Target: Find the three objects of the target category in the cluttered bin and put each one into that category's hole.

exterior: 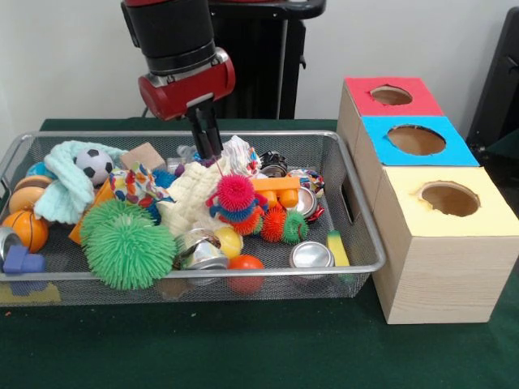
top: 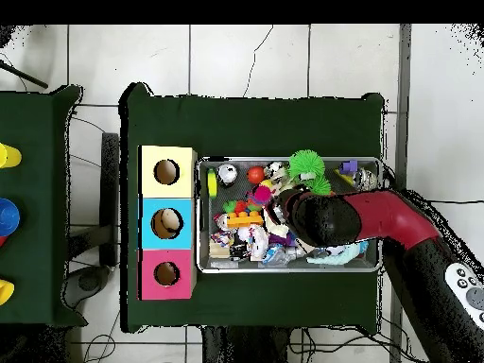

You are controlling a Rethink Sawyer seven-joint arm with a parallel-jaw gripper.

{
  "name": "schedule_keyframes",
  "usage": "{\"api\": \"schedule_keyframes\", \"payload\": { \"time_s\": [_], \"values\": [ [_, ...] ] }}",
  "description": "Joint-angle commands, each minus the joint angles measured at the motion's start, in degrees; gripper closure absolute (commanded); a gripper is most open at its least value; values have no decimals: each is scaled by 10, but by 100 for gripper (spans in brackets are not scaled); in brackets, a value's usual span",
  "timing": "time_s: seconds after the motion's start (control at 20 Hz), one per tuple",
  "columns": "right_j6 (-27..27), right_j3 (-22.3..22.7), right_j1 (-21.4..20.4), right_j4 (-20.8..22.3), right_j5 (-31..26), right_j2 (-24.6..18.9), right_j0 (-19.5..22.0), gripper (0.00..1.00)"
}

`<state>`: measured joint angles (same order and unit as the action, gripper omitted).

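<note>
Nearest along the front wall of the wire bin (exterior: pixel 357 271) lie a crushed silver can (exterior: pixel 312 254), a red ball (exterior: pixel 245 263) and a big green spiky ball (exterior: pixel 130 247), all loose on the mesh where they would roll to rest. Behind them the pile rises: a pink spiky ball (exterior: pixel 236 193) sits on a cream cloth (exterior: pixel 190 198), propped up by the clutter under it. Which category is the target cannot be told, so candidates are simply anywhere in this heap. Just beyond, the tool (exterior: pixel 208 144) hangs low over the middle of the bin, its dark fingers close together and clamped on a thin, taut strand of the pink spiky ball. Beside the bin on the green counter (exterior: pixel 268 348) stands the box row, yellow hole (exterior: pixel 449 198) nearest, then blue hole (exterior: pixel 416 139), then red hole (exterior: pixel 391 96), tops upward for dropping in.
</note>
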<state>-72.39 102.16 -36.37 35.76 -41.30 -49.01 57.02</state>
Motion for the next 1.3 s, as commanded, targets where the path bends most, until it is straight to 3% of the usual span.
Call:
{"api": "schedule_keyframes", "payload": {
  "time_s": [0.05, 1.2, 1.25, 1.3],
  "values": [
    [73, 14, 33, 23, -12, 14, 16, 100],
    [41, 29, 45, 44, 25, 14, 6, 100],
    [41, 29, 42, 48, 18, 19, 1, 0],
    [41, 31, 42, 49, 22, 17, 3, 0]
  ]
}}
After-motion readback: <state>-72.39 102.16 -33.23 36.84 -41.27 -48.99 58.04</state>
